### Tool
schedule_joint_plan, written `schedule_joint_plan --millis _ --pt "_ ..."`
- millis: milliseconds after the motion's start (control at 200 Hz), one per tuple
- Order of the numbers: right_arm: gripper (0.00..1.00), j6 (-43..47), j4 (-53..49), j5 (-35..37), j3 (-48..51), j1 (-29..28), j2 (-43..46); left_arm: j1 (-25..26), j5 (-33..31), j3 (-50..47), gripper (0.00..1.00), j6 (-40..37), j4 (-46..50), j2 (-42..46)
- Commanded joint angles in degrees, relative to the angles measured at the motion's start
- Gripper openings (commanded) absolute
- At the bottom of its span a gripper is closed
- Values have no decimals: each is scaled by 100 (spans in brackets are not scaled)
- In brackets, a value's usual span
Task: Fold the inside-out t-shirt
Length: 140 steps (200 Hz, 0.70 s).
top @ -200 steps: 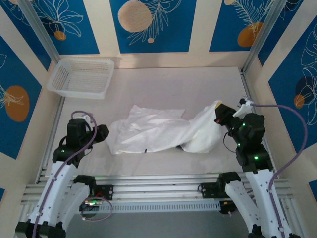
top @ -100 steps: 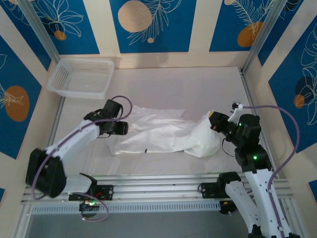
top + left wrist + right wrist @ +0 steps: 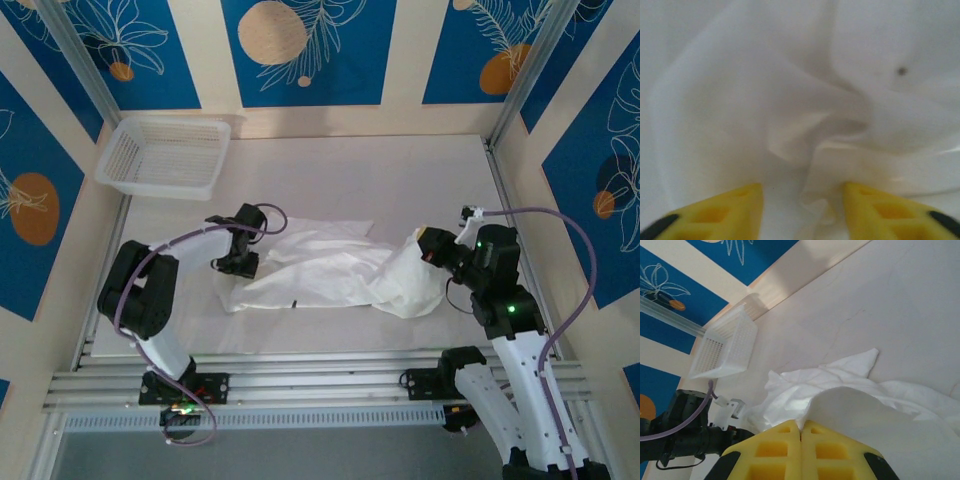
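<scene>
While the inside-out t-shirt lies crumpled midway across the counter, we see the right end effector clenched on its raised right-side edge and the left end effector parted astride a fold at its left end. We judge the cloth light, limp and prone to slipping; hems or shoulder seams suit gripping best.

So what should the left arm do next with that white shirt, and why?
Probably close the left fingers on the t-shirt: they stand apart with a raised fold of cloth between them, while the right fingers are shut on its other end.
</scene>
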<state>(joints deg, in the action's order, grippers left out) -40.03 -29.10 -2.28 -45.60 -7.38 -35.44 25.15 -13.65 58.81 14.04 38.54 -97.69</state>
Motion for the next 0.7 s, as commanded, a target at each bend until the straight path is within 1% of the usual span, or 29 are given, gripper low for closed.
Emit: schedule_joint_plan --millis 0,80,135,255,390,465,515,545,585,635,695 --pt "0 46 -270 443 -416 105 14 -16 -801 112 29 -186 158 -19" --pt "0 140 -387 571 -586 204 -47 -71 -673 5 15 -155 8 226" --pt "0 179 -425 535 -683 283 -98 -97 -522 -56 0 -131 -92 406" --pt "0 143 -397 340 -765 403 -160 -283 165 -212 0 -72 -374 812" --pt "0 118 -353 281 -826 431 -156 -738 1290 -372 0 99 -646 1367" --pt "0 113 -308 264 -818 440 -160 -907 1795 -388 0 147 -682 1487" --pt "0 95 -277 207 -797 440 -180 -921 2160 -376 0 100 -660 1461" --pt "0 78 -257 161 -780 448 -189 -924 2354 -354 9 74 -606 1387" --pt "0 45 -224 104 -745 448 -200 -921 2527 -358 16 90 -558 1276" --pt "0 -6 -181 56 -697 452 -209 -924 2627 -390 20 139 -516 1129" --pt "0 -63 -123 0 -628 454 -209 -921 2576 -431 24 225 -477 951"
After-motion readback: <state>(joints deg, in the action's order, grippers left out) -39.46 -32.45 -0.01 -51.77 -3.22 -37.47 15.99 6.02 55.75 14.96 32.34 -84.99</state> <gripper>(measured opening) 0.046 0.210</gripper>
